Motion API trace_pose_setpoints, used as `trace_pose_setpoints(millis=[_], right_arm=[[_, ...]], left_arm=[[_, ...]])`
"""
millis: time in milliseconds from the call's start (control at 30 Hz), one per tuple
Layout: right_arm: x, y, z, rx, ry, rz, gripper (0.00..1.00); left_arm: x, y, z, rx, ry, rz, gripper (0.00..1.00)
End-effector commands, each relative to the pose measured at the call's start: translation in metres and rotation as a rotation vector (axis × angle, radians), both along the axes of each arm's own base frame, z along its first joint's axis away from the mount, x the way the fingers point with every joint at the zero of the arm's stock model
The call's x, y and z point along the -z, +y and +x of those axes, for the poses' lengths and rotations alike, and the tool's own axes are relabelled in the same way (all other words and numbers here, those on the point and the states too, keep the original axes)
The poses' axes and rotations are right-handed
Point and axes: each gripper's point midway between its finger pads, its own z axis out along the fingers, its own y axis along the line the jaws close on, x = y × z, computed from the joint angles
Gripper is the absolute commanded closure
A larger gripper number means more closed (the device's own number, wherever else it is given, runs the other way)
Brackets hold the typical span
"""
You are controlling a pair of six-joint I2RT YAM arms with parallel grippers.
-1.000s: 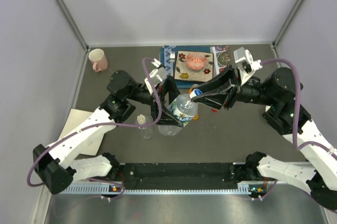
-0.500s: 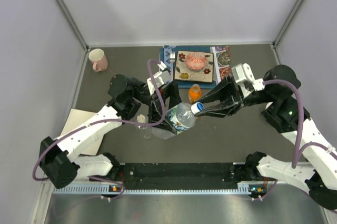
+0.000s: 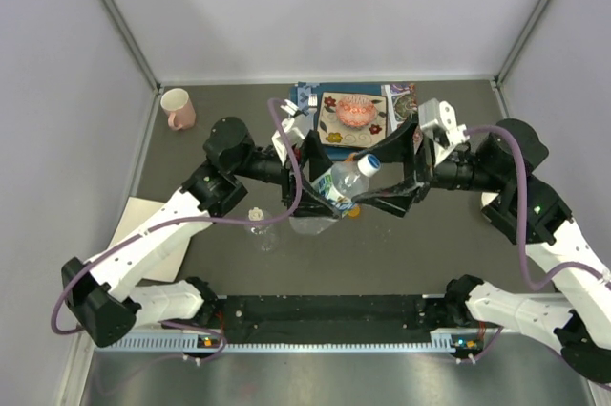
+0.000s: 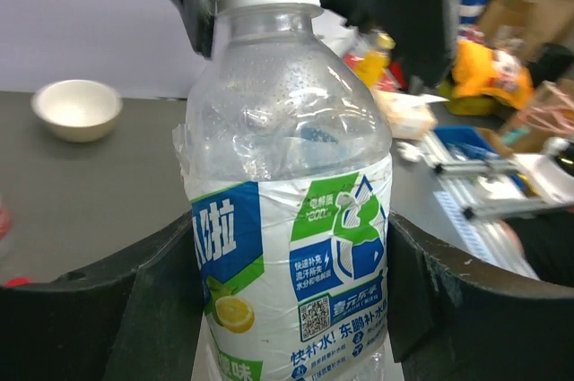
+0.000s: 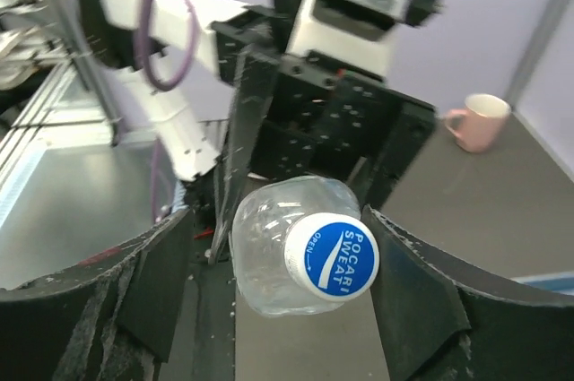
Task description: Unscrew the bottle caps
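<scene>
Dark grey desk (image 3: 430,253) fills the floor of a booth with pale lilac walls on three sides. At 6 o'clock a black rail (image 3: 325,309) runs between the two arm bases. At 8 o'clock a beige sheet of paper (image 3: 134,220) lies under the left arm.

Just left of centre stands a small plain clear plastic bottle (image 3: 262,234) with a round white screw cap (image 3: 255,216), apart from both arms.

At the centre, the left arm's fingers (image 4: 90,318) are clamped on the body of a clear plastic bottle with a blue-and-white label (image 4: 296,264), one on each side of the label. The bottle is tilted, its neck pointing toward 2 o'clock. A round blue-topped plastic cap (image 5: 332,255) sits on the neck.

The right arm's fingers (image 5: 421,300) stand apart on either side of that cap, with a gap showing on both sides, so they grip nothing. A sliver of orange (image 3: 353,211) shows at the lower finger in the top view; what it is cannot be told.

At 12 o'clock, near the far wall, lies a patterned square plate with a red bowl on a blue placemat. At 10 o'clock, in the far left corner, stands a pink mug (image 3: 177,107).
</scene>
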Motion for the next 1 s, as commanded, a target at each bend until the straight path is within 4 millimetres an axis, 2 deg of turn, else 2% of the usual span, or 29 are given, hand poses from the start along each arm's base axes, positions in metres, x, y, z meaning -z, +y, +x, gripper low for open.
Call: trace_pose_setpoints(millis=[0, 33, 100, 167, 200, 233, 267, 300, 400, 433, 600, 667, 733, 767, 967], right_arm=[[-0.034, -0.016, 0.025, 0.236, 0.086, 0.086, 0.24], [-0.040, -0.020, 0.032, 0.279, 0.091, 0.108, 0.23], [-0.052, -0.025, 0.041, 0.350, 0.134, 0.164, 0.20], [-0.057, -0.028, 0.051, 0.405, 0.180, 0.195, 0.20], [-0.059, -0.030, 0.058, 0.447, 0.232, 0.220, 0.20], [-0.059, -0.030, 0.062, 0.466, 0.260, 0.230, 0.20], [-0.058, -0.029, 0.067, 0.484, 0.294, 0.235, 0.20], [-0.055, -0.029, 0.074, 0.517, 0.354, 0.252, 0.20], [-0.047, -0.027, 0.088, 0.573, 0.452, 0.262, 0.23], [-0.041, -0.027, 0.092, 0.592, 0.478, 0.252, 0.23], [-0.023, -0.029, 0.111, 0.707, 0.570, 0.233, 0.25], [-0.018, -0.028, 0.114, 0.722, 0.591, 0.228, 0.26], [-0.013, -0.024, 0.117, 0.729, 0.613, 0.224, 0.27], [-0.011, -0.022, 0.118, 0.728, 0.617, 0.218, 0.27], [-0.004, -0.013, 0.125, 0.749, 0.641, 0.204, 0.29]], left_arm=[[-0.004, -0.002, 0.042, -0.299, -0.152, -0.004, 0.62], [-0.001, -0.002, 0.042, -0.319, -0.153, 0.010, 0.62], [0.001, -0.003, 0.058, -0.430, -0.204, 0.020, 0.62], [0.009, -0.005, 0.060, -0.488, -0.225, 0.059, 0.60], [0.011, -0.004, 0.073, -0.575, -0.269, 0.075, 0.60], [0.011, -0.007, 0.068, -0.591, -0.293, 0.078, 0.60], [0.012, -0.007, 0.070, -0.626, -0.311, 0.089, 0.60], [0.015, -0.003, 0.086, -0.727, -0.356, 0.112, 0.60], [0.016, -0.007, 0.082, -0.784, -0.402, 0.120, 0.61], [0.016, -0.002, 0.092, -0.858, -0.406, 0.134, 0.61], [0.013, 0.008, 0.103, -1.037, -0.455, 0.133, 0.62], [0.018, 0.016, 0.111, -1.115, -0.470, 0.166, 0.62], [0.014, 0.013, 0.111, -1.144, -0.494, 0.151, 0.62], [0.015, 0.018, 0.115, -1.191, -0.501, 0.166, 0.63], [0.015, 0.018, 0.114, -1.262, -0.560, 0.185, 0.64]])
